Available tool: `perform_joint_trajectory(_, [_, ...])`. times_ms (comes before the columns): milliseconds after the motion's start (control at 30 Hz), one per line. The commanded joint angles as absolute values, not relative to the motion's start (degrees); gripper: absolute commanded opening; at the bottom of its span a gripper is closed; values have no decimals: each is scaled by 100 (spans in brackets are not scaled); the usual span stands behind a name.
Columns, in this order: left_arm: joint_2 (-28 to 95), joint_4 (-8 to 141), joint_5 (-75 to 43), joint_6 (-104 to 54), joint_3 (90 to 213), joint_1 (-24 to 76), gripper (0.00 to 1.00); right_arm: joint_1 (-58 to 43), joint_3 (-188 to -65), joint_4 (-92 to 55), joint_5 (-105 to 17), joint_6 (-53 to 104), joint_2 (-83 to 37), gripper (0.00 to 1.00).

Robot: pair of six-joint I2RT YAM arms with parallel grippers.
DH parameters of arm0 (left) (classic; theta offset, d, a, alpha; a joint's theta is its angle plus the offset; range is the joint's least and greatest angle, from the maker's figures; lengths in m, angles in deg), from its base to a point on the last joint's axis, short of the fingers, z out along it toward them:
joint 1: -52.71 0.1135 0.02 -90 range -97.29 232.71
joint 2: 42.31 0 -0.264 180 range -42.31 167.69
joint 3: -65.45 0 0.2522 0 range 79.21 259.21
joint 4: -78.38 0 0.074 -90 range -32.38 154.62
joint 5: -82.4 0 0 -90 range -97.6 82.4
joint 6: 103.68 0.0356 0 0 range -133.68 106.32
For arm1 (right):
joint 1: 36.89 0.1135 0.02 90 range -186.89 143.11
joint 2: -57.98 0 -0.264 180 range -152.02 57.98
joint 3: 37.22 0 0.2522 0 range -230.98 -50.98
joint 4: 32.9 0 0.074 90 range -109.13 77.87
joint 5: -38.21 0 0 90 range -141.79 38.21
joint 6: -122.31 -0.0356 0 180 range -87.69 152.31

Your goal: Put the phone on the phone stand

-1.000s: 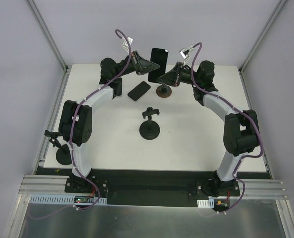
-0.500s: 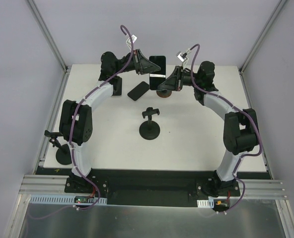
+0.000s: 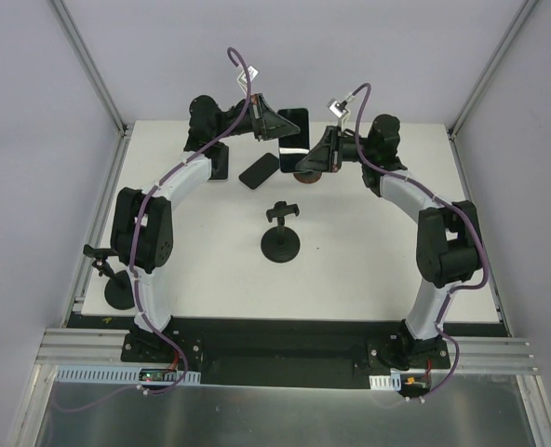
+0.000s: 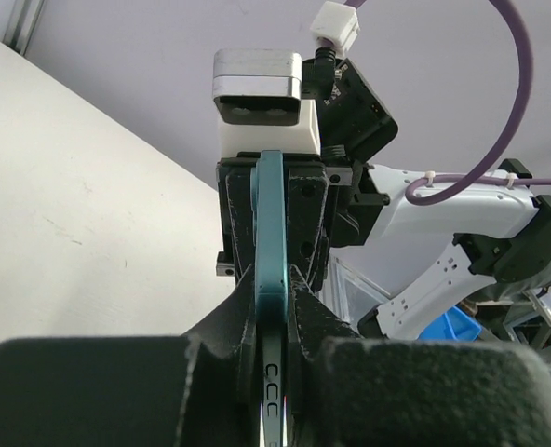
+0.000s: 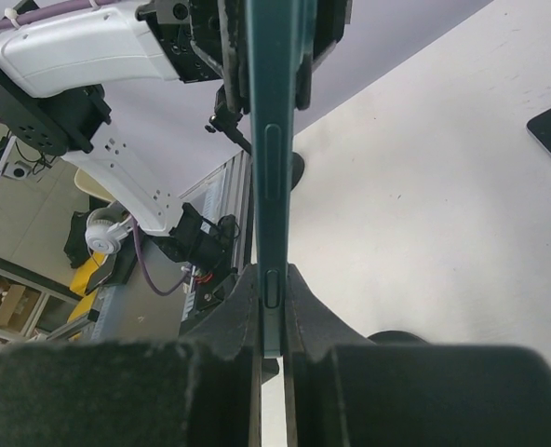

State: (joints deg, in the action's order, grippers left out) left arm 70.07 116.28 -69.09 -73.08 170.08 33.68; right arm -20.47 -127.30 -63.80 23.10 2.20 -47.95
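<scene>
Teal-edged phone (image 3: 295, 124), upright at the table's far edge, pinched from both sides.
Grips: left gripper (image 3: 279, 128) closed on its left edge; right gripper (image 3: 307, 160) closed on its lower right edge. Room: stand (image 3: 281, 240) at mid-table, well apart from the phone, bare white table (image 3: 369, 270) open all round it; second phone (image 3: 260, 169) flat near the left gripper; spare stand (image 3: 115, 284) at the near left edge. Grey walls (image 3: 33, 140) on three sides.
</scene>
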Motion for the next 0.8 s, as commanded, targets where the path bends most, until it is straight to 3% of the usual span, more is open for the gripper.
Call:
perform_joint_trajectory(0, [6669,11569,-6940,-6828,17177,3364,0,-2028,-13131,-6713,2310,260,-4749,4])
perform_joint_trajectory(33, [6555,11455,-6843,-6687,17097,3364,0,-2098,-13131,-6634,2109,269,-4722,14])
perform_joint_trajectory(67, [6440,11019,-6581,-6486,17010,3364,0,-2125,-13114,-6450,2012,339,-4670,34])
perform_joint_trajectory(100, [6291,10710,-6413,-5935,16861,3355,0,-2168,-13027,-6257,1880,452,-4591,47])
perform_joint_trajectory(167, [5782,9597,-5669,-5274,16719,3320,0,-2248,-12982,-4886,1213,1390,-4223,63])
perform_joint_trajectory(267, [5166,8942,-4954,-4376,16473,3241,0,-2160,-13245,-2539,-130,3052,-3756,80])
perform_joint_trajectory(400, [4507,8643,-4346,-4251,16122,3232,0,-2116,-13281,-1161,-1905,3073,-3247,87])
perform_joint_trajectory(467, [4374,8528,-4495,-4120,16104,3180,0,-1976,-13490,151,-3079,3142,-2930,99])
perform_joint_trajectory(633, [3918,8036,-4697,-3821,16165,3153,0,-1003,-13062,1566,-4869,3846,-1607,96])
perform_joint_trajectory(767, [3399,8201,-5004,-3742,15683,3109,0,-351,-12561,1682,-4818,3671,-795,96])
